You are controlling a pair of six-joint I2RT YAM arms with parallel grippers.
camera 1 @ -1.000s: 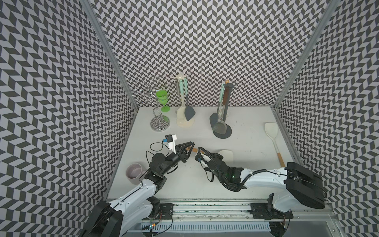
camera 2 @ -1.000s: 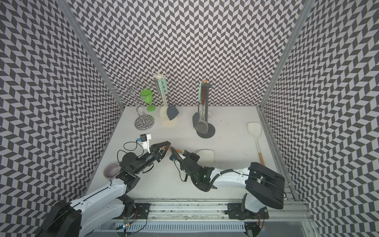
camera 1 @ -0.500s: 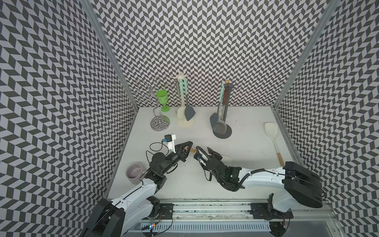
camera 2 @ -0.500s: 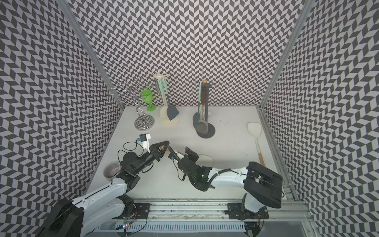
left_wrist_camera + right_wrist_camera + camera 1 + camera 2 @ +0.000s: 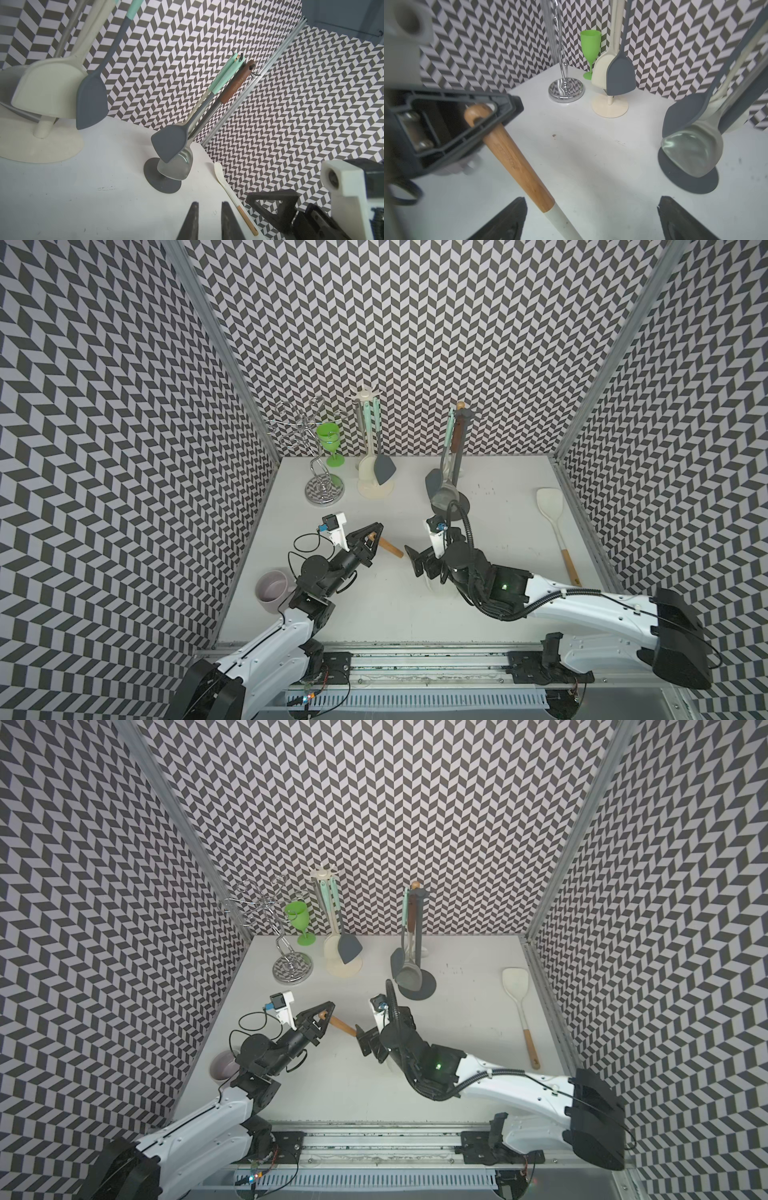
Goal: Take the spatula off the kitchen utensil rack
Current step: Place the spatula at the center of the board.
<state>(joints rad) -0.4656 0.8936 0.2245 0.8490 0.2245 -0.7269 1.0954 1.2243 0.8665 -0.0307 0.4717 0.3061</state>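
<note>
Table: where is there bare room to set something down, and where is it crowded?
Bare: between the dark rack base and the cream spatula lying by the right wall; also the front strip near the rail. Crowded: back left, with wire stand, green goblet, cream rack; mid-table, around the left gripper.

We have two arms, the left arm (image 5: 266, 639) and the right arm (image 5: 590, 608), each with white shells, black joints and a black shoulder. Each hand, the left hand (image 5: 376, 533) and the right hand (image 5: 412, 562), is black with ribbed triangular fingers (image 5: 361, 530). A white camera block (image 5: 337, 526) with a blue part sits at each wrist. A thin black cable (image 5: 295, 543) loops on the left; a ribbed black hose (image 5: 470, 539) and a green light (image 5: 504, 585) mark the right. Small screws (image 5: 619, 618) dot the shells.
</note>
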